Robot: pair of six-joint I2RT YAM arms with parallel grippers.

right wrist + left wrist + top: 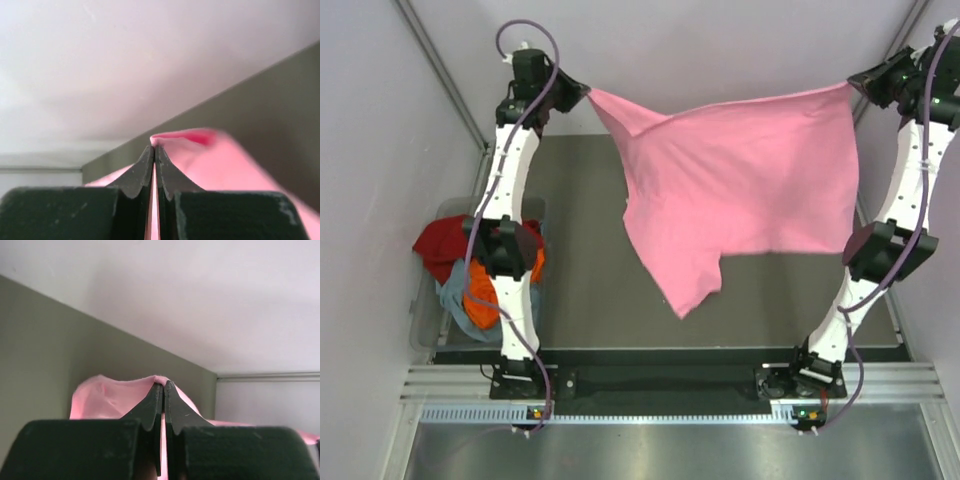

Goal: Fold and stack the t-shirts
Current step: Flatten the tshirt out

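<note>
A bright pink t-shirt [740, 190] hangs spread in the air between both arms, high above the dark table. My left gripper [582, 93] is shut on its far left corner, and pink cloth [110, 400] bulges past the pinched tips of that gripper [163, 385]. My right gripper [853, 84] is shut on the far right corner; the cloth [235, 165] folds over the tips of that gripper [154, 147]. A sleeve hangs lowest at the near middle. Dark red [442, 243], orange [480, 303] and grey-blue [453, 296] t-shirts lie heaped at the left.
The heap sits in a clear bin [424, 325] at the table's left edge, partly under the left arm. The dark table top [580, 270] lies below the hanging shirt. Pale walls close in on the far side and both flanks.
</note>
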